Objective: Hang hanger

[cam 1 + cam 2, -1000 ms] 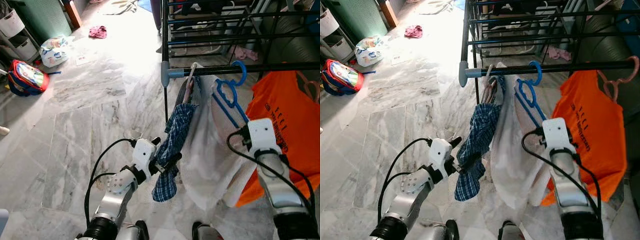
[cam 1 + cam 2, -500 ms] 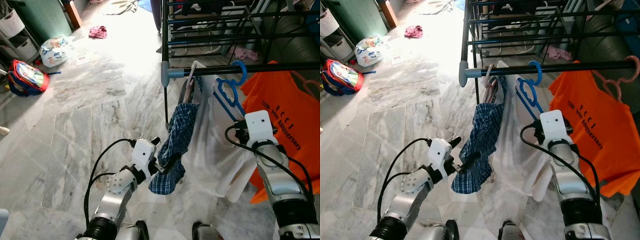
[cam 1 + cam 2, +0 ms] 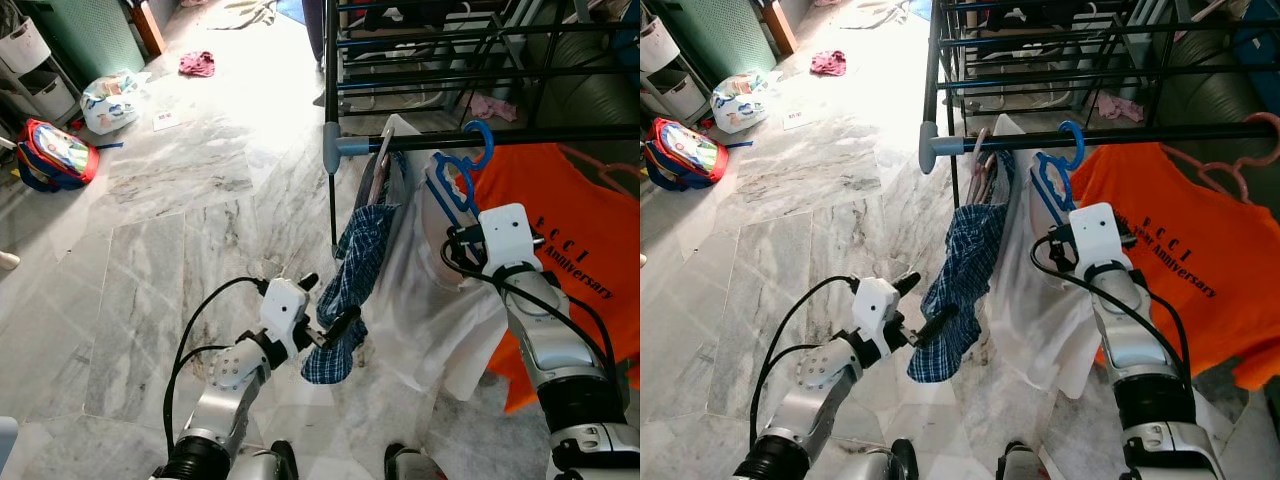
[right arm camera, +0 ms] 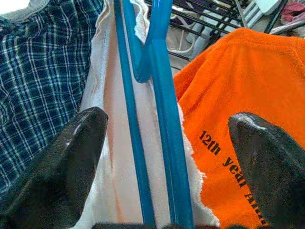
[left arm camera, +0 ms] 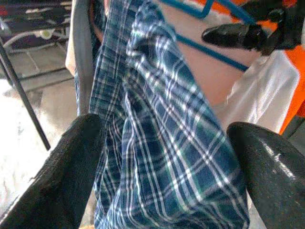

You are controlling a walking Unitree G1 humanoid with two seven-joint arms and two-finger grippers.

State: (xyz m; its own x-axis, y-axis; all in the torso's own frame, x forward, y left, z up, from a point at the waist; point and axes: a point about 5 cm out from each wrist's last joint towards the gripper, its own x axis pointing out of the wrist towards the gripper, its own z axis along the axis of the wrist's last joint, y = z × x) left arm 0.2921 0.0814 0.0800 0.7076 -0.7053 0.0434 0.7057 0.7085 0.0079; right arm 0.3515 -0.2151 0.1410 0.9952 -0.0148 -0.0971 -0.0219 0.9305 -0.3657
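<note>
— Hanging already by its hook on the black rail (image 3: 520, 136), the blue hanger (image 3: 458, 190) carries a white garment (image 3: 425, 300) and sits between a plaid cloth (image 3: 350, 280) and an orange T-shirt (image 3: 565, 260). What would make this step go well?

— The hook looks seated over the rail, so the job now is probably to let go cleanly. The right gripper (image 4: 157, 138) has its fingers spread wide, one either side of the hanger's blue bars, not pressing them as far as the wrist view shows. Drawing straight back along the fingers, without dragging sideways, should keep the hook from being lifted off.

— And the other arm?

— The left gripper (image 5: 162, 157) is lower down by the plaid cloth, its two black fingers (image 5: 62, 176) well apart with the fabric between them. Whether the pads actually pinch the cloth is hard to say; it may only be draped there. Freeing it gently would avoid tugging the neighbouring hanger.

— What can't be made out?

— The hanger's lower bar is hidden under the white garment, and the orange T-shirt is cut off at the frame edge. How deep the hook sits on the rail is too small to judge. The marble floor (image 3: 150, 260) behind has a bag (image 3: 55, 155) and scattered clothes lying about.
</note>
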